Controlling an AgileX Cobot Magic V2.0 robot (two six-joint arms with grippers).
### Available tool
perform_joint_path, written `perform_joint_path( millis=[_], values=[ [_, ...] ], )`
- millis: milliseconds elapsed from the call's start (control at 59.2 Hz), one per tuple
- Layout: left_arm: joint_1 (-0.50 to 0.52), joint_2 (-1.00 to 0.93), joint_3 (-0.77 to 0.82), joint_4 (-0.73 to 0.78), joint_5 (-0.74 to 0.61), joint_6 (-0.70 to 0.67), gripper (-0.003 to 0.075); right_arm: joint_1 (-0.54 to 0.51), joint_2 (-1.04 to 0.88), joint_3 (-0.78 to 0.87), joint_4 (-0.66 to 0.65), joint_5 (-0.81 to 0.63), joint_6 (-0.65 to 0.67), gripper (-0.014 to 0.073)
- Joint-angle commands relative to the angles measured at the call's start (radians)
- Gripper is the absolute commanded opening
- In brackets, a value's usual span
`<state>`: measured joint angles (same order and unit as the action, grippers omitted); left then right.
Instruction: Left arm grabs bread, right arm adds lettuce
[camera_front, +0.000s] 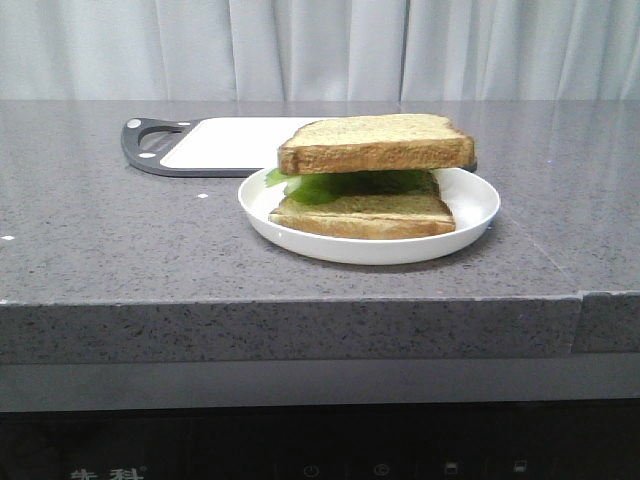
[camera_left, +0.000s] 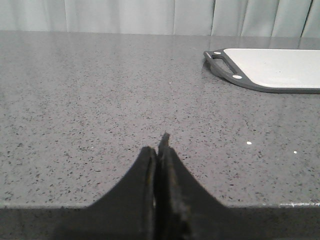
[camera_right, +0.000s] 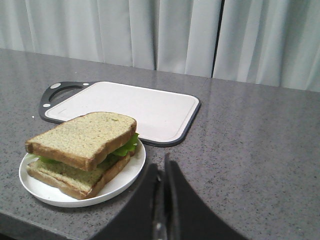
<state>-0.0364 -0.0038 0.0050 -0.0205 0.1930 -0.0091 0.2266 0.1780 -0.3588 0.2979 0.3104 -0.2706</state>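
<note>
A white plate (camera_front: 470, 222) holds a stacked sandwich. The thick tan bread (camera_front: 375, 142) lies on top, the green lettuce (camera_front: 330, 185) under it, and a thinner slice (camera_front: 365, 215) at the bottom. The stack also shows in the right wrist view: bread (camera_right: 80, 137), lettuce (camera_right: 127, 145), plate (camera_right: 125, 177). My left gripper (camera_left: 159, 150) is shut and empty, low at the counter's front edge, far from the plate. My right gripper (camera_right: 162, 167) is shut and empty, beside the plate. Neither arm shows in the front view.
A white cutting board with a dark grey rim and handle (camera_front: 215, 145) lies behind the plate; it also shows in the left wrist view (camera_left: 270, 70) and the right wrist view (camera_right: 130, 107). The counter's front edge (camera_front: 300, 300) is near. Curtains hang behind.
</note>
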Motion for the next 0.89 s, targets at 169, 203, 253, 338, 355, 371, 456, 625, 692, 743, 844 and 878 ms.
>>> perform_joint_path(
  millis=[169,203,253,338,355,371,456,625,692,743,844,878],
  values=[
    [0.002,-0.02,0.005,-0.008,-0.073,-0.01,-0.002,-0.004,0.009,-0.026,0.012,-0.077,-0.004,-0.0062],
    [0.002,-0.02,0.005,-0.008,-0.073,-0.01,-0.002,-0.004,0.009,-0.026,0.012,-0.077,-0.004,-0.0062],
    [0.002,-0.02,0.005,-0.008,-0.073,-0.01,-0.002,-0.004,0.009,-0.026,0.012,-0.077,-0.004,-0.0062],
    [0.002,-0.02,0.005,-0.008,-0.073,-0.01,-0.002,-0.004,0.009,-0.026,0.012,-0.077,-0.004,-0.0062],
    [0.002,-0.02,0.005,-0.008,-0.073,-0.01,-0.002,-0.004,0.009,-0.026,0.012,-0.077,-0.004,-0.0062],
    [0.002,-0.02,0.005,-0.008,-0.073,-0.01,-0.002,-0.004,0.009,-0.026,0.012,-0.077,-0.004,-0.0062],
    [0.002,-0.02,0.005,-0.008,-0.073,-0.01,-0.002,-0.004,0.009,-0.026,0.012,-0.077,-0.004,-0.0062],
    [0.002,-0.02,0.005,-0.008,-0.073,-0.01,-0.002,-0.005,0.006,0.004,0.007,-0.121,0.012,-0.0062],
    [0.002,-0.02,0.005,-0.008,-0.073,-0.01,-0.002,-0.018,0.002,0.044,-0.048,-0.181,0.073,-0.0062],
    [0.002,-0.02,0.005,-0.008,-0.073,-0.01,-0.002,-0.043,-0.007,0.092,-0.106,-0.233,0.151,-0.0062],
    [0.002,-0.02,0.005,-0.008,-0.073,-0.01,-0.002,-0.083,-0.048,0.206,-0.141,-0.305,0.21,-0.0062],
    [0.002,-0.02,0.005,-0.008,-0.073,-0.01,-0.0021,-0.088,-0.065,0.233,-0.141,-0.31,0.21,-0.0062]
  ],
)
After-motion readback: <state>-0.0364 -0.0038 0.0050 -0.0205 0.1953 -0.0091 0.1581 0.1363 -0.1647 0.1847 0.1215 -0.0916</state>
